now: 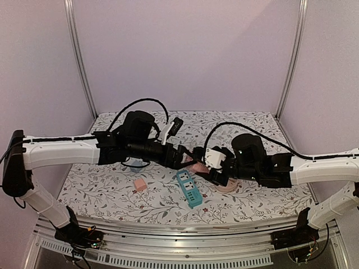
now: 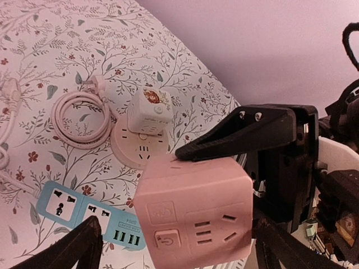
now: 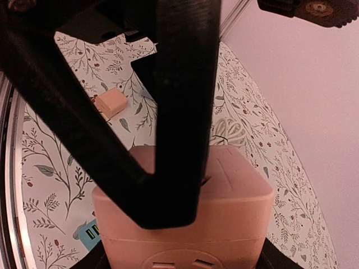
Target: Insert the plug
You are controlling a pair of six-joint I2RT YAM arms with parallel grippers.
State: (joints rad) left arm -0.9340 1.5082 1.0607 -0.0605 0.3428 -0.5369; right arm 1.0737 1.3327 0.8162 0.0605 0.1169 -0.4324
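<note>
A pink cube socket [image 2: 193, 210] hangs in the air between both grippers and also shows in the right wrist view [image 3: 235, 196]. My right gripper [image 3: 182, 259] is shut on it, with one black finger [image 2: 247, 131] lying across its top. My left gripper [image 2: 179, 224] is open around the cube, and its left finger stands apart from the cube's side. In the top view the two grippers, left [image 1: 188, 158] and right [image 1: 208, 165], meet over the table's middle. A white coiled cable [image 2: 81, 115] with its plug [image 2: 95, 84] lies on the cloth.
A blue power strip [image 1: 189, 189] lies below the grippers. A white cube adapter [image 2: 148, 112] sits on a round pink socket [image 2: 132, 151]. A small pink block [image 1: 139, 184] lies at the front left. The table carries a floral cloth, with frame posts at the back corners.
</note>
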